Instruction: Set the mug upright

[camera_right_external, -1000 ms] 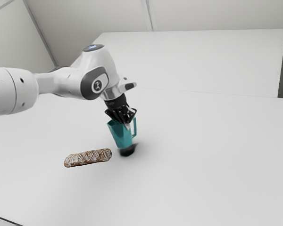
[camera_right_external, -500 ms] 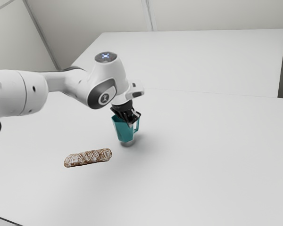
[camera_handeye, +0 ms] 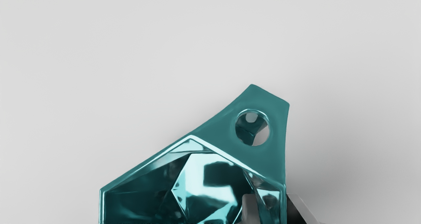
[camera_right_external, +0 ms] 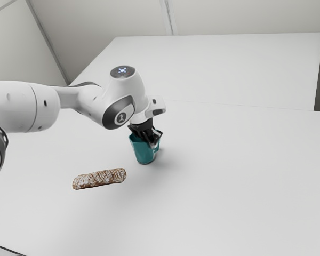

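Note:
The teal faceted mug (camera_right_external: 143, 154) has its mouth up and its base at or very close to the white table, looking roughly upright. At its rim, on the handle side, is my black gripper (camera_right_external: 154, 142). The wrist view looks down into the hollow of the mug (camera_handeye: 260, 164), with its pierced handle piece sticking out from one corner. My gripper (camera_handeye: 273, 210) is shut on the mug's wall, one finger inside the mouth and the other outside. The lower part of the mug's side is hidden from the wrist camera.
A brown, white-dusted loaf (camera_right_external: 100, 178) lies on the table (camera_right_external: 218, 186) beside the mug, toward the exterior view's left and a little nearer the camera. Bare table surface surrounds the two. Behind rises a pale panel (camera_right_external: 218, 69).
Held by my gripper, the mug has come down toward the table and turned from a lean to a more upright pose. The hand has moved lower and toward the exterior view's right. The loaf has stayed put.

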